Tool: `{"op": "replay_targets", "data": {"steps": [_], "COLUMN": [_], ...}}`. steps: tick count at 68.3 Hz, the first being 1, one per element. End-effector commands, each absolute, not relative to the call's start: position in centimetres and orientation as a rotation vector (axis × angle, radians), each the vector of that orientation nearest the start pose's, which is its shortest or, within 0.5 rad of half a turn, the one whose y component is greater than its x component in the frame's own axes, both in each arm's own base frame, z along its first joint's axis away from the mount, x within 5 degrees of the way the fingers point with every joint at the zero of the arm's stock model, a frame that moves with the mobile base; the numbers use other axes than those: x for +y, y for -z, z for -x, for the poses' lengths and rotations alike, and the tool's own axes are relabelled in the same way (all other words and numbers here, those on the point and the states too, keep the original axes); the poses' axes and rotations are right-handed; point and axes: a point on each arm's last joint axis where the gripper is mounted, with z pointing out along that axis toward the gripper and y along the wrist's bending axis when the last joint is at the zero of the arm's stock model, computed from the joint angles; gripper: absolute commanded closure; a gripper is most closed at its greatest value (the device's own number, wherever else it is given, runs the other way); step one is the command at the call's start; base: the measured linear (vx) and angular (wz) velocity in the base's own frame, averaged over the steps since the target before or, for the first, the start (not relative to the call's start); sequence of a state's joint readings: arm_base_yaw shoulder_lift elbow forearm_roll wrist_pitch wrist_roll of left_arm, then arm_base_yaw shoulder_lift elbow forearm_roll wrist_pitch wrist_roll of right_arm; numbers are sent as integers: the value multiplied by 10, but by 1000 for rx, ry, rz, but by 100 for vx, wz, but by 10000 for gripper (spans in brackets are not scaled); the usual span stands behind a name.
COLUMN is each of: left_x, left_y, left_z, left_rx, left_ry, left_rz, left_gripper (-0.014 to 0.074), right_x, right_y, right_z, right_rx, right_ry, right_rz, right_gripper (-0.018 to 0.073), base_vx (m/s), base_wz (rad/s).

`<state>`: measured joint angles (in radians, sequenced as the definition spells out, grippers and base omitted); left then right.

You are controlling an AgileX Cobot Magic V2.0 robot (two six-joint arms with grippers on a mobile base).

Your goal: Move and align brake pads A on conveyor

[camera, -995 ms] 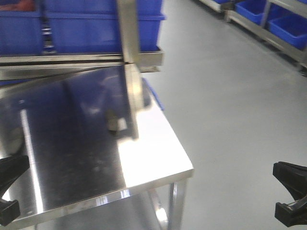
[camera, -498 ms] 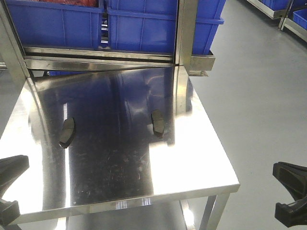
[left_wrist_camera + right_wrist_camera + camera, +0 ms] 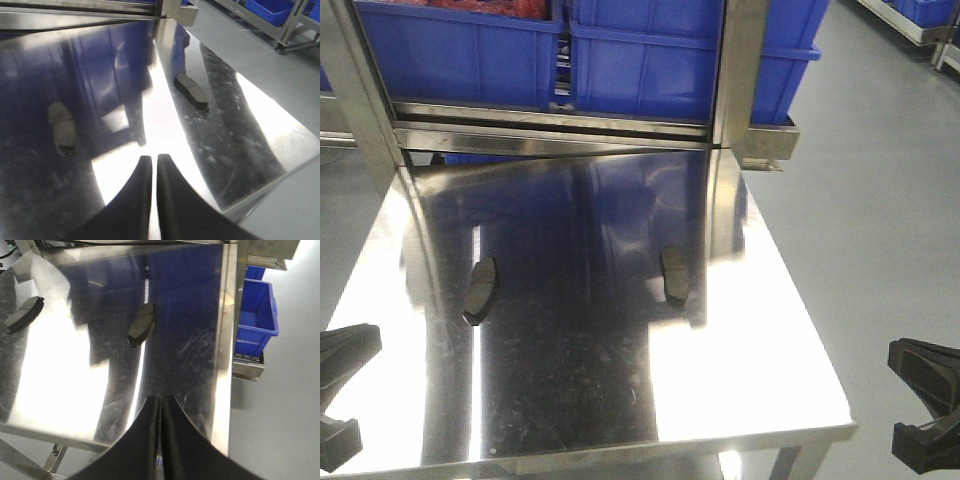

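The left brake pad (image 3: 480, 290) and the right brake pad (image 3: 674, 276) have both drifted rightward and a little nearer in the front view, along with everything around them. They lie flat and well apart on the shiny steel tabletop (image 3: 750, 360), roughly mid-depth. The left hand (image 3: 152, 159) and right hand (image 3: 160, 401) hover over its near side, fingers almost together, holding nothing. Blue bins (image 3: 640, 60) stand on the far side.
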<state>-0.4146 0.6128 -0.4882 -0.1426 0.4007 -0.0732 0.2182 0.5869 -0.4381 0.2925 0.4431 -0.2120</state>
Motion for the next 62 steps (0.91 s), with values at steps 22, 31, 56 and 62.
{"op": "replay_targets", "data": {"steps": [22, 31, 56, 62], "left_x": [-56, -56, -56, -56], "left_y": [-306, -306, -306, -306], "left_z": [-115, -115, -115, -115], "left_rx": [1924, 1924, 1924, 1924], "left_ry": [469, 469, 469, 469], "left_rz": [-234, -234, -234, -234], "left_gripper": [603, 603, 603, 603], "right_x": [36, 36, 36, 36], "right_y": [-288, -288, -288, -288], "right_z": [-117, -117, -117, -117], "right_rx": [1975, 1975, 1975, 1975], "right_ry": [-287, -287, -287, -287], "right_rz": [235, 235, 235, 235], "right_gripper": [568, 568, 568, 568], "base_vx": [12, 14, 12, 1], "base_wz": [17, 8, 4, -2]}}
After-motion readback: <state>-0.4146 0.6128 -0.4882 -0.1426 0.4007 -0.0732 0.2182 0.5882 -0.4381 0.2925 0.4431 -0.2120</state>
